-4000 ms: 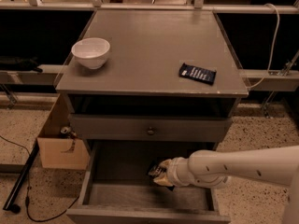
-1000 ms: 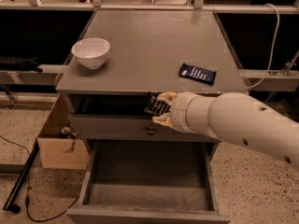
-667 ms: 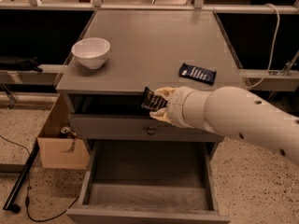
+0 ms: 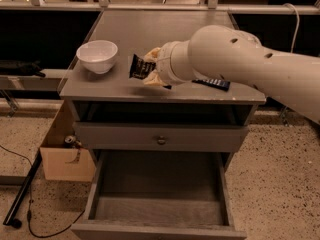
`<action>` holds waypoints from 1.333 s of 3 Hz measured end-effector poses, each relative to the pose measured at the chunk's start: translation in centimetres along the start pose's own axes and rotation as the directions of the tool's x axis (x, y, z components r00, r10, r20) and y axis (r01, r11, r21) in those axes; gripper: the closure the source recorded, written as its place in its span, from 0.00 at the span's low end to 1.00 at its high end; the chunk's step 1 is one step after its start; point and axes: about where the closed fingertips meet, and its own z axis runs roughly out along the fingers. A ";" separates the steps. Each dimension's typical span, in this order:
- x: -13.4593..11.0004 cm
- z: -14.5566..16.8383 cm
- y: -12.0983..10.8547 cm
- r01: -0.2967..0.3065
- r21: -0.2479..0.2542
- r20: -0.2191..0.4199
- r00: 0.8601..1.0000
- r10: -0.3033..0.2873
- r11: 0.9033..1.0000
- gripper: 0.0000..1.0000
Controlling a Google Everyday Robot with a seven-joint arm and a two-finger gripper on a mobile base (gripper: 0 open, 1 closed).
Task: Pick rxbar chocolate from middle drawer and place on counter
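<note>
My gripper [image 4: 150,68] is shut on the rxbar chocolate [image 4: 140,66], a black-brown wrapper with pale lettering, held upright just above the counter [image 4: 145,29] near its front edge, to the right of the white bowl. The white arm reaches in from the right. The middle drawer [image 4: 157,191] stands pulled open below, its grey floor bare.
A white bowl [image 4: 97,55] sits on the counter's front left. A navy-blue bar [image 4: 216,83] lies at the front right, partly hidden by my arm. A closed drawer front with a round knob [image 4: 161,140] is above the open drawer. A cardboard box [image 4: 65,156] stands on the floor at left.
The gripper has risen from the open drawer with the bar in it, passed the closed drawer front, and moved up and back over the counter's front edge. The drawer is now empty.
</note>
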 end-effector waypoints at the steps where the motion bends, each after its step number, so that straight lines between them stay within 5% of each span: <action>1: 0.0 -0.1 -0.2 0.006 0.005 -0.004 1.000 -0.006 1.000 1.00; 4: 2.4 0.2 -3.0 0.038 0.064 -0.072 0.997 -0.033 0.997 1.00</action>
